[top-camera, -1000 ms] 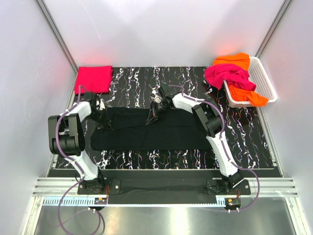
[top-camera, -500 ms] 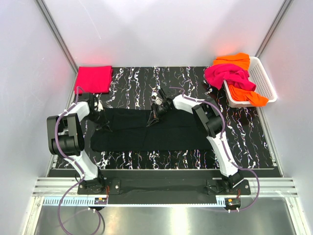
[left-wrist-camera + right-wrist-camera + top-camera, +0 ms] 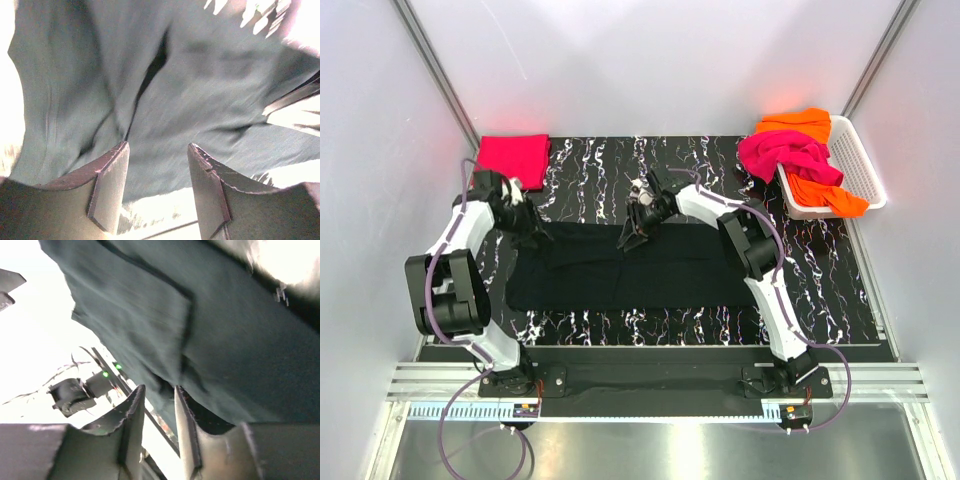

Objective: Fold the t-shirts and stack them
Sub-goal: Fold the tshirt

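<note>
Left wrist view: black t-shirt (image 3: 200,100) lies just beyond the left pincer (image 3: 157,147), jaws apart.

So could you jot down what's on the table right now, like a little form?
Black t-shirt: folded into a long band, centre of table
Red-pink t-shirt: folded, far left corner
Basket: far right; magenta t-shirt and orange t-shirt heaped in it
Left gripper: open above black cloth
Right gripper: open, at the black cloth's edge
</note>
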